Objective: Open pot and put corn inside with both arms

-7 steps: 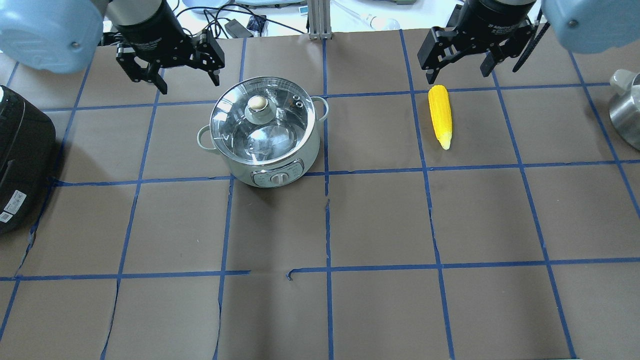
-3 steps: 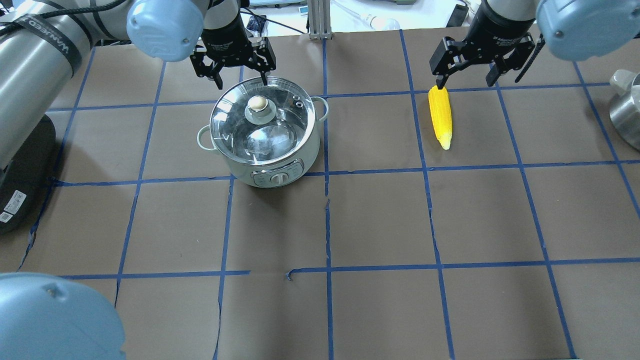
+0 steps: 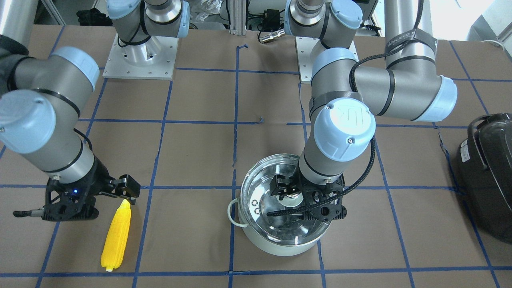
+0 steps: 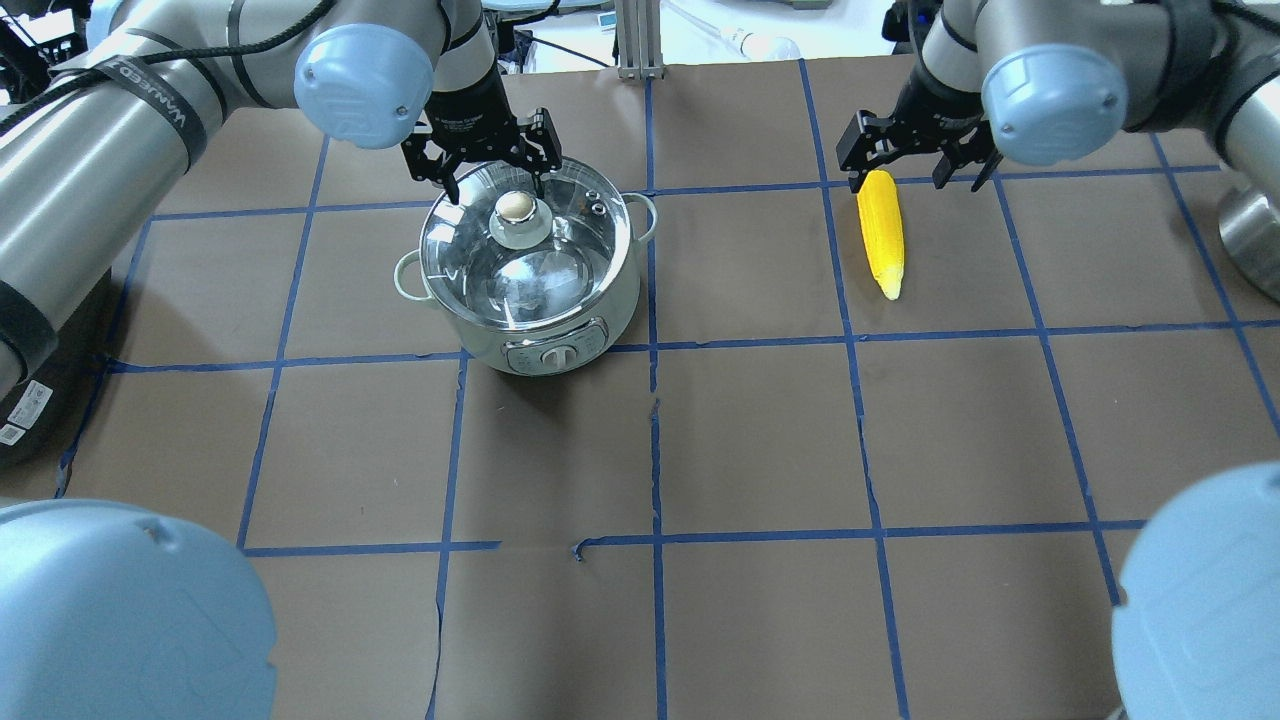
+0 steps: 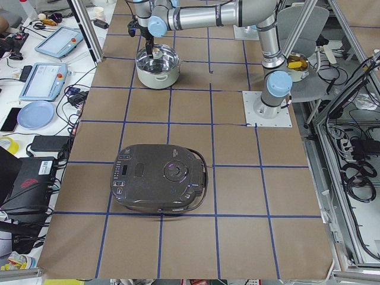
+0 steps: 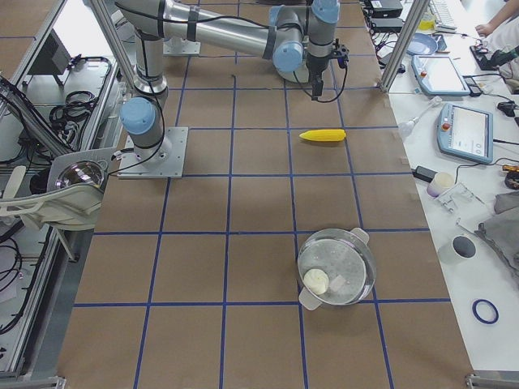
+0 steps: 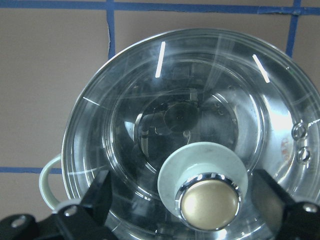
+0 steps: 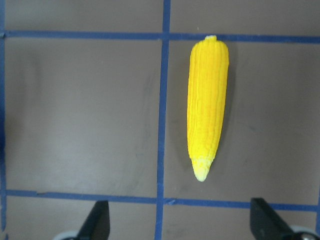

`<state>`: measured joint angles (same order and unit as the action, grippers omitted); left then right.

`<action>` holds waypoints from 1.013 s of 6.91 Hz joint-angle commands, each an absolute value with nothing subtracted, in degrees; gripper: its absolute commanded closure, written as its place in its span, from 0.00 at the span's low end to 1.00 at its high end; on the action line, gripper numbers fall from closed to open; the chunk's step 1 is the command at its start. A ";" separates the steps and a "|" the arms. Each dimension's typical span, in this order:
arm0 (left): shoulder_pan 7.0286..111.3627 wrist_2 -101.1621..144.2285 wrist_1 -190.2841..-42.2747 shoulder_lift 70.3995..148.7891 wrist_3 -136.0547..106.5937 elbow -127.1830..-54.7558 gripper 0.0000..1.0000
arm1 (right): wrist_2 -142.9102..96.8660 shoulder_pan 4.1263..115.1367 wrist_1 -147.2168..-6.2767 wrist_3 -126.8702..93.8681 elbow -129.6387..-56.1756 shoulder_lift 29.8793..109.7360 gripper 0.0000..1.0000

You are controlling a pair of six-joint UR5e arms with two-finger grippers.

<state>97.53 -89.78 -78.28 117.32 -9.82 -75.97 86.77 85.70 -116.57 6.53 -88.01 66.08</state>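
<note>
Clock directions are read in the overhead view.

- Table: brown paper, blue tape grid.
- Black cooker: 9 o'clock of the pot, well apart.
- Pot: upright, glass lid on.
- Left hand: fingers spread wide, holding nothing, over the lid's 12 o'clock side.
- Right hand: wide open, empty, above the corn's thick end.
- Corn: flat on the table, 3 o'clock of the pot, tip toward 6 o'clock.
- Knob: between the left fingers in the wrist view.

Pot: glossy shell, polished steel interior; lid clear glass, knob pale plastic with a shiny metal ring. Corn: bumpy plastic. Table: matt paper.
</note>
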 commanded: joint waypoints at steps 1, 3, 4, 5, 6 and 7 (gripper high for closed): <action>97.82 -88.26 -76.82 117.25 -10.02 -76.64 0.02 | 86.75 85.17 -128.19 6.94 -88.51 56.90 0.00; 98.26 -88.15 -76.90 117.24 -10.37 -76.73 0.37 | 87.19 84.56 -131.91 7.29 -88.24 53.98 0.00; 98.26 -88.15 -76.90 117.25 -10.37 -77.25 0.40 | 87.27 83.51 -133.49 9.38 -88.24 52.92 0.00; 98.26 -88.24 -76.64 116.99 -10.37 -77.78 0.62 | 86.84 83.41 -133.51 9.40 -88.68 52.91 0.00; 98.26 -88.33 -76.64 115.68 -10.28 -77.35 0.83 | 86.75 83.41 -133.59 9.49 -88.68 52.91 0.06; 98.26 -88.33 -76.64 114.45 -9.76 -76.39 1.00 | 86.75 83.41 -133.51 9.41 -88.77 52.91 0.31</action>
